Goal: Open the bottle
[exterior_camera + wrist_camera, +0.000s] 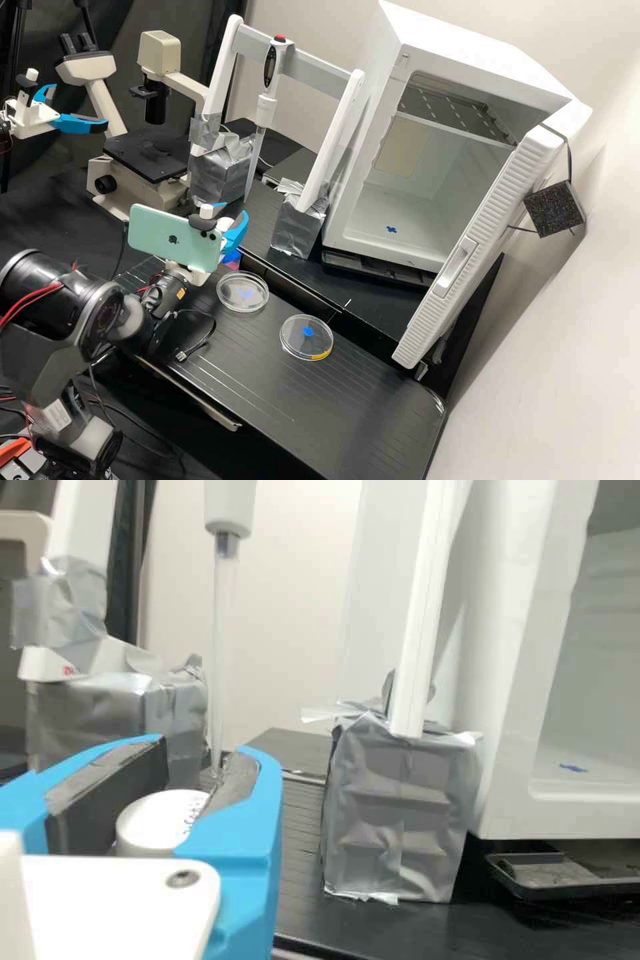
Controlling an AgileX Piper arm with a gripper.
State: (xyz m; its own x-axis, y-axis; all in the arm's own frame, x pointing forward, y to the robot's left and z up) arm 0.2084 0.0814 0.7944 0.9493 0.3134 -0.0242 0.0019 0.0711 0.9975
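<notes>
I'm holding the tool clamped on a white cap over the black bench, near a clear round dish.

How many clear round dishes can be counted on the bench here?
2. One dish lies nearer the arm; the other dish, with yellow at its rim, lies nearer the open door of the white cabinet. The arm could hide another.
</notes>
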